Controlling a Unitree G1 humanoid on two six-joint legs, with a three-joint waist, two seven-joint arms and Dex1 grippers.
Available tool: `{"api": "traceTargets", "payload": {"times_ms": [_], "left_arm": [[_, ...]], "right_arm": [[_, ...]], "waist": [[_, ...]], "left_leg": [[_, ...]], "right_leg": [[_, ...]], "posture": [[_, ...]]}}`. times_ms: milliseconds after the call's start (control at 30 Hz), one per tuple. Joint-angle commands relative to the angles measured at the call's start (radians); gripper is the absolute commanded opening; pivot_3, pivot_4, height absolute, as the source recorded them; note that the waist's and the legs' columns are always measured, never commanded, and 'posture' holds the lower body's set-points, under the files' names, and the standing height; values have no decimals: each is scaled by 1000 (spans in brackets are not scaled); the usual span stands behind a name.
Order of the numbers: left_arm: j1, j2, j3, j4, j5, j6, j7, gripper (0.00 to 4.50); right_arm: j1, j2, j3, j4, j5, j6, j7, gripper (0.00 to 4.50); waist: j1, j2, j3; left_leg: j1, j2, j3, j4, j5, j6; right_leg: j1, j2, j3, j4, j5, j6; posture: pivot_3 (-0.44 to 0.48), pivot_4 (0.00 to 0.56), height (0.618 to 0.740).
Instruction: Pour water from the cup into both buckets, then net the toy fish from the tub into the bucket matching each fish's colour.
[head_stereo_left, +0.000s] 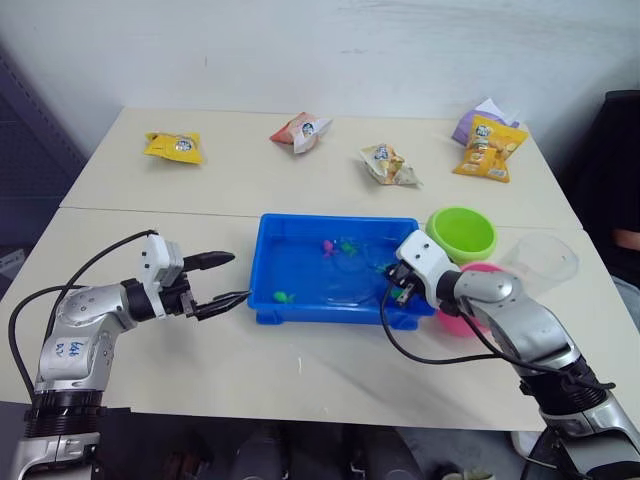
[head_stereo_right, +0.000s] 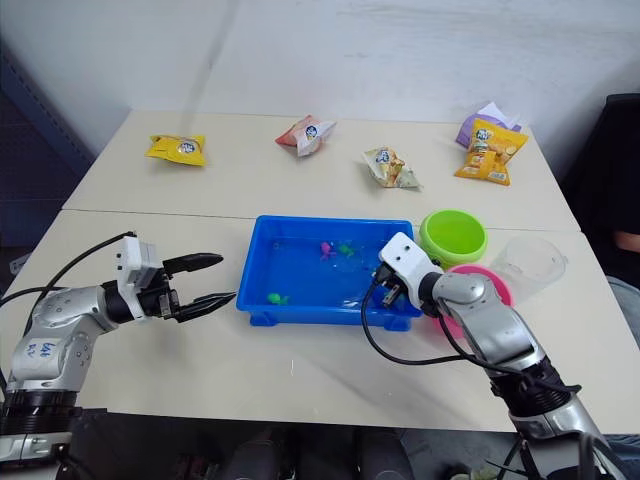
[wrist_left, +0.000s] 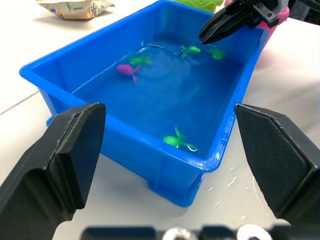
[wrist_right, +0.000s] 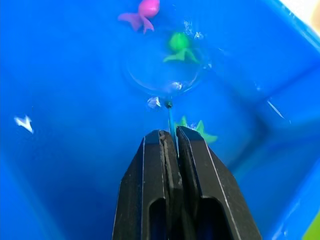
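In the left eye view, we see the blue tub sitting mid-table with water in it. The left gripper hovers just beside the tub's left wall, its 2 fingers spread apart and empty. The right gripper reaches over the tub's right end. The green bucket stands just right of the tub, the pink bucket sits partly hidden behind the right arm, and the clear cup stands beside them. 5 snack packets lie along the far edge of the table.

In the left wrist view, a pink fish and several green fish float in the tub.

In the right wrist view, the right gripper's fingers are clenched on the net's thin handle, and the net lies in the water with a green fish inside its hoop.
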Motion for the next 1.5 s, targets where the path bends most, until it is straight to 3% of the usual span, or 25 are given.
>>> {"api": "traceTargets", "payload": {"times_ms": [33,367,733,1033,1500], "left_arm": [[1,5,29,-14,-16,-22,3,4421],[18,2,32,-30,-21,-23,15,4421],[12,2,15,-87,-36,13,40,4421],[-103,-49,-70,-77,-51,43,-5,4421],[-317,-160,-242,110,-19,27,-171,4421]], "right_arm": [[-56,17,14,-23,-16,37,18,0],[-123,116,41,7,-33,38,15,0],[48,75,-163,-251,150,22,110,0],[315,-34,-468,-480,274,25,121,0],[794,23,-1000,-716,354,-39,81,0]], "waist": [[-1,0,0],[0,0,0],[3,0,0],[7,0,0],[13,0,0]], "left_leg": [[0,0,0,0,0,0],[-1,0,1,-2,1,-1],[-3,0,0,-4,1,-1],[-3,0,0,-4,0,-1],[3,1,0,-5,1,-1]], "right_leg": [[0,0,0,0,0,0],[-2,0,0,0,0,0],[-2,0,-1,-4,0,0],[-1,0,-1,-6,0,0],[5,4,0,-7,0,1]], "posture": [[0,150,738],[0,150,738],[0,150,738],[0,150,738],[0,150,738]]}}
